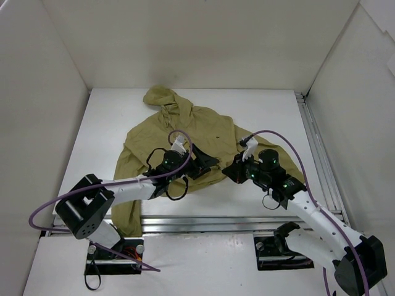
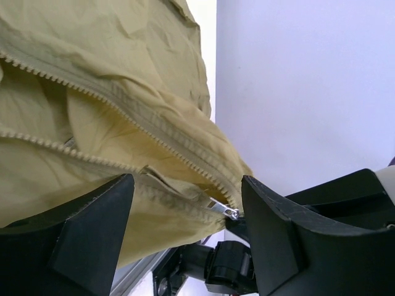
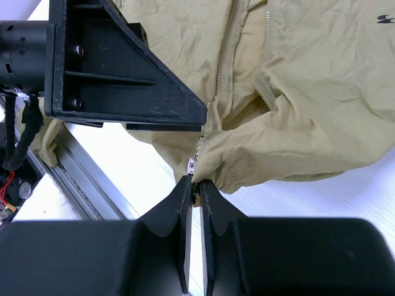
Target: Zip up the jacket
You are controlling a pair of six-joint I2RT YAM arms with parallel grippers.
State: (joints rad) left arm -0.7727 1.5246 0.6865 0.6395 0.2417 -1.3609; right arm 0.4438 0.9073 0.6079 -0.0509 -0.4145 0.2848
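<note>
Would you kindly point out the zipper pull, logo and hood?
zipper pull (image 2: 227, 209): left wrist view, metal tab.
logo (image 3: 384, 20): right wrist view, dark mark.
hood (image 1: 162, 97): top view, middle.

Seen from above, you find the jacket spread on the table, with its hood toward the far wall and its hem toward the rail at the near edge. Your left gripper sits over the hem, its fingers on either side of the zipper's lower end. Your right gripper lies just to its right, tips touching the zipper pull at the hem's edge. One sleeve runs down the left side onto the rail.
</note>
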